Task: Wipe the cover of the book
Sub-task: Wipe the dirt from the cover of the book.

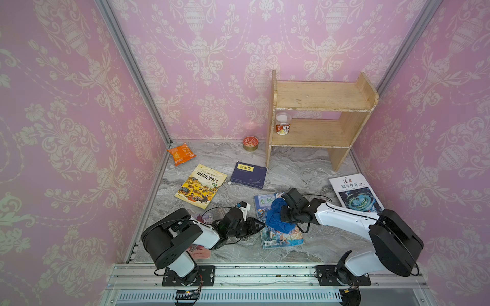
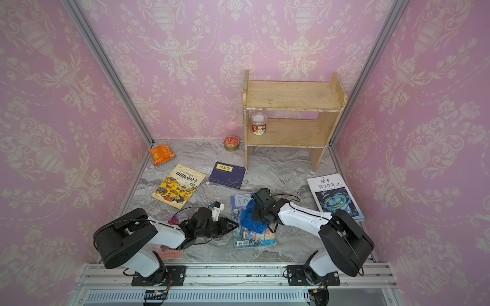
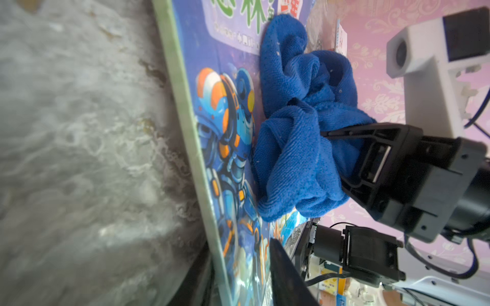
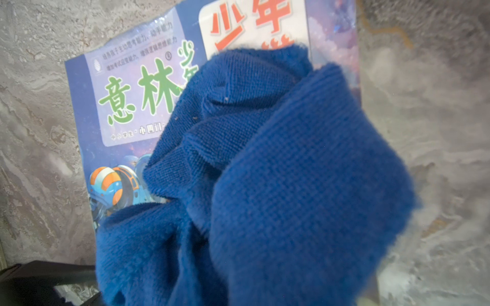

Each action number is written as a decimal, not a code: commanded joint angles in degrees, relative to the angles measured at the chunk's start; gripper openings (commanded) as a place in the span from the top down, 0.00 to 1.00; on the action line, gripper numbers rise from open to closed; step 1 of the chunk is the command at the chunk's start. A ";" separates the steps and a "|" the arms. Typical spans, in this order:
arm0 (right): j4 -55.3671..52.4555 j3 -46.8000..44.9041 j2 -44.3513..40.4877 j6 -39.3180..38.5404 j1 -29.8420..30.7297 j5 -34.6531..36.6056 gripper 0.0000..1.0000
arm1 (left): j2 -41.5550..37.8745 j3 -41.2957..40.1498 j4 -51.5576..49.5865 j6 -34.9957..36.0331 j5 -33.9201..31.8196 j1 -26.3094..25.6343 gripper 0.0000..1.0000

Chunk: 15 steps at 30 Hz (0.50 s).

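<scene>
While the right claw [image 3: 331,159] clamps a bunched blue cloth [image 1: 277,217] down on the book [image 1: 282,239], the left claw [image 1: 261,225] is closing, still open, at that book's edge. Book lies front-centre on the marble table [image 1: 305,164], between both arms. Cover reads green "意林", red "少年"; barcode at near corner.

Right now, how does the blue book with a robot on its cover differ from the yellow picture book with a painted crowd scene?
The blue robot-cover book is partly hidden under a crumpled blue cloth; the yellow picture book has a bare cover. The blue book lies nearer the front edge; the yellow book lies farther back, toward the robot's left. Both lie flat, cover up, on the grey marbled tabletop.
</scene>
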 commanded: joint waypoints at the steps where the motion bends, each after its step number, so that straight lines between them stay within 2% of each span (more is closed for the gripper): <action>1: -5.71 -4.91 5.63 2.12 0.52 -1.40 1.00 | -2.48 0.14 1.44 0.24 -0.02 -0.41 0.83; 4: -5.35 -4.70 5.42 2.26 0.46 -1.56 1.00 | -1.86 1.59 0.65 1.61 1.73 -0.43 0.88; 6: -5.60 -3.78 5.24 1.92 0.48 -1.30 1.00 | -1.05 1.56 2.42 1.45 2.46 -0.44 1.00; 10: -6.57 1.65 7.95 0.20 0.55 -1.43 1.00 | 0.66 2.03 2.35 2.68 4.67 0.03 1.00; 15: -4.61 12.51 17.88 0.06 4.28 -3.66 1.00 | 2.68 4.57 -5.45 6.58 11.34 2.57 1.00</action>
